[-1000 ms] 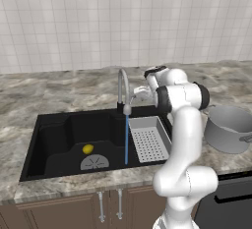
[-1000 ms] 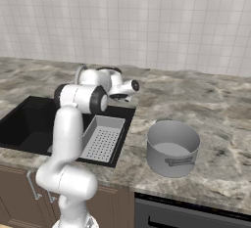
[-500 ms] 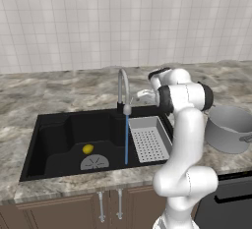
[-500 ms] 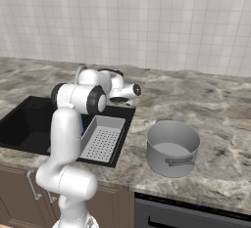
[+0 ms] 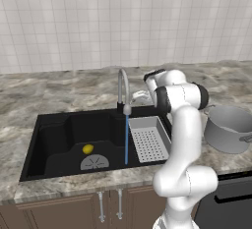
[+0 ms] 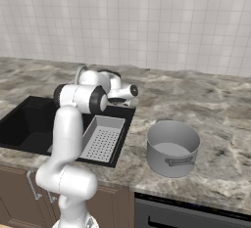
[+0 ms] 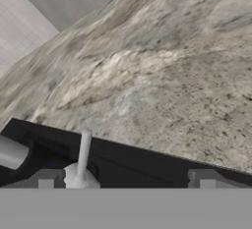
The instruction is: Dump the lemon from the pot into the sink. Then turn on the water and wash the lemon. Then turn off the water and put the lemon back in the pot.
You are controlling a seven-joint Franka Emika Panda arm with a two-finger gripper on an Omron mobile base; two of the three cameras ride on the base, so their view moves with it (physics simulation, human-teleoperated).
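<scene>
**Tap lever just ahead of the fingers, water running, lemon on the sink floor**

Right now the gripper (image 7: 125, 180) sits to the right of the tap (image 5: 121, 86), low over the far rim of the sink (image 5: 54, 120). In the hand view its two fingertips (image 7: 49, 178) stand well apart with nothing between them. The thin lever (image 7: 83, 154) rises just inside the left tip, pointing away from the hand toward the marbled counter (image 7: 162, 75). The lever's long axis runs roughly along the line of the fingers, so a sideways push rather than a pinch looks like what the next move would take. Whether the left tip already touches the lever, I cannot tell.

A blue stream of water (image 5: 126, 139) falls from the spout to the sink floor. The lemon (image 5: 87, 149) lies to the left of that stream, beside the round drain (image 5: 95, 162) and clear of the water. By my reading the wash step is under way, and shutting the water off comes next.

For room, the grey tray (image 5: 149, 138) fills the right end of the sink, just right of the stream. The pot (image 6: 173, 147) stands upright on the counter well to the right, apart from the sink, its mouth open for the lemon's return. The tiled wall (image 5: 123, 21) stands far behind the tap. Reaching the lemon later means going down past the gooseneck on its left side, where the basin is open.
</scene>
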